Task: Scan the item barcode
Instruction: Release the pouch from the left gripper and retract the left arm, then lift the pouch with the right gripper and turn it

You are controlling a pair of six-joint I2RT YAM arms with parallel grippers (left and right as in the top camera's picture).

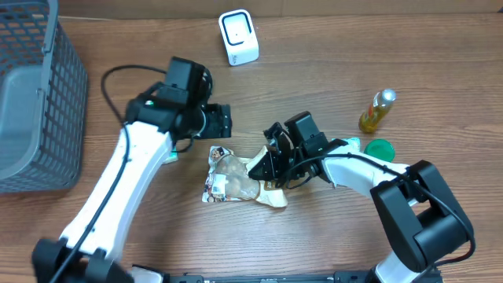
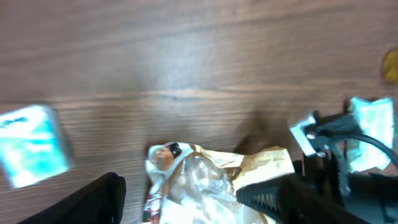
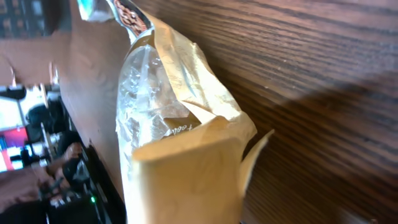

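Jaws of my right gripper [image 1: 269,165] clamp the snack bag [image 1: 228,179] (left gripper [image 1: 224,122] gapes, empty); seemingly grasped, next: pull it a little to the right along the table.

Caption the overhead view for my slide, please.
Right claw shut on the snack bag; left claw open nearby.
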